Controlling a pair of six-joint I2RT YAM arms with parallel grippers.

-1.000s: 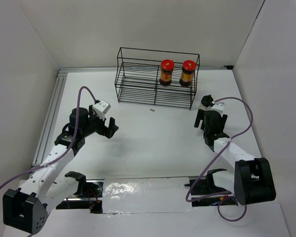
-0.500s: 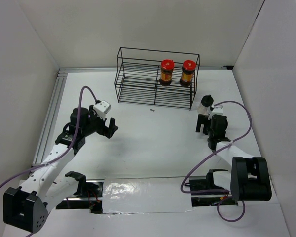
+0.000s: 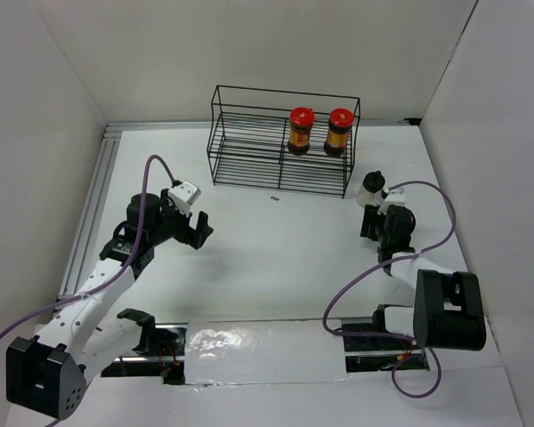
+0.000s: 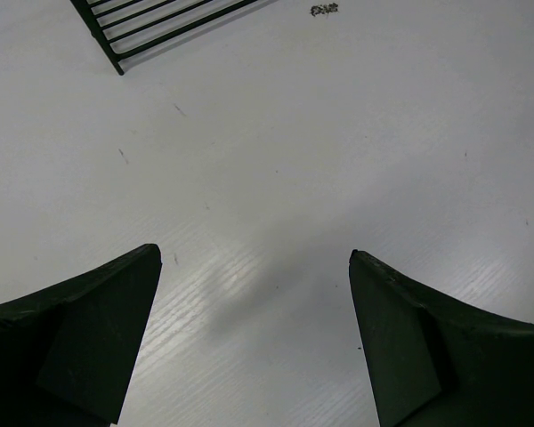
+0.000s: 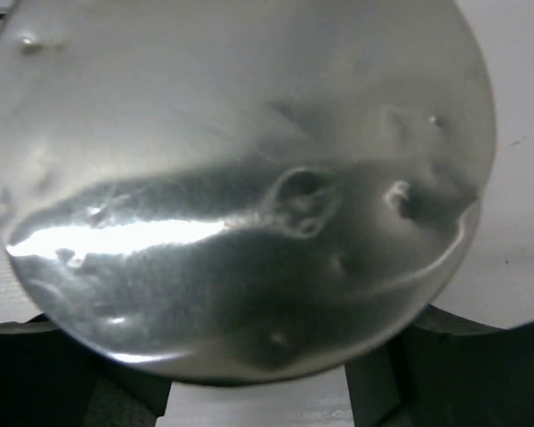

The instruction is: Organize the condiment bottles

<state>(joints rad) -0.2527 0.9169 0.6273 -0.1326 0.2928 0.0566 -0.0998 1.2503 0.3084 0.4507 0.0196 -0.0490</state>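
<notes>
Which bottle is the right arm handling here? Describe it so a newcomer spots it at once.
Find the black wire rack at the table's far side; the right gripper is just off its right front corner. The black-capped bottle is the one that gripper is closing on: whitish body, unlike the two red-capped amber bottles standing on the rack.

A black wire two-tier rack (image 3: 246, 148) stands along the counter's (image 3: 276, 253) far edge, its right half blocked by one amber-brown red-capped bottle (image 3: 301, 132) and a second amber-brown red-capped bottle (image 3: 339, 132); the left half is open. Between the rack's front right corner and the right edge, the right gripper (image 3: 378, 206), closing on a whitish black-capped bottle (image 3: 370, 187), fills the gap. The left gripper (image 3: 198, 229), fingers spread, hangs toward the left edge; the middle is passable.
</notes>
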